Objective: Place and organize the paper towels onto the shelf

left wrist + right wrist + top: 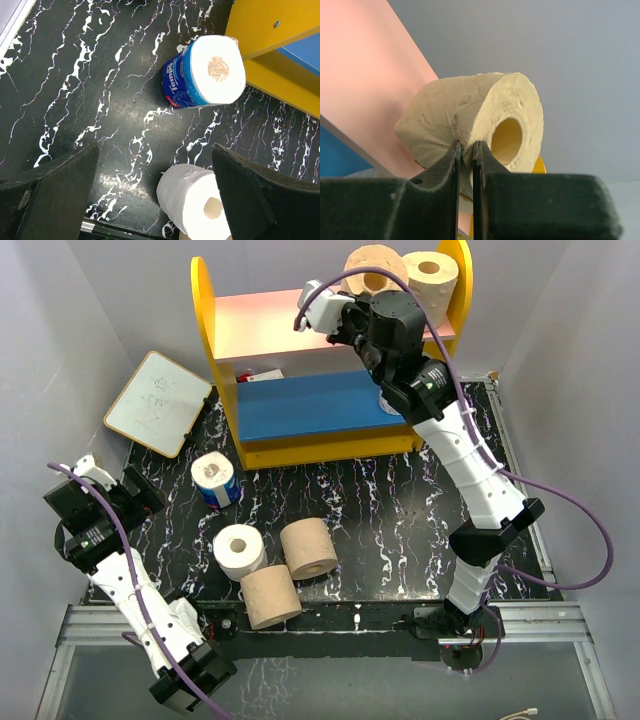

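One tan roll (470, 110) is at the shelf's (205, 300) 1 o'clock corner by the pink upper board (270, 325), its paper pinched by the right gripper (466, 146). The left gripper (154, 147) hangs spread wide at 9 o'clock, near the blue-wrapped roll (200, 70).

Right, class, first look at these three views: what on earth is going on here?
Two robot arms are loading paper rolls onto a small shelf. The right gripper is shut on the wall of a tan roll, holding it at the pink upper board, beside a paler roll at that board's right end. The left gripper hangs open over the table, above a blue-wrapped roll and a white roll. A near tan roll and a farther tan roll lie close by.
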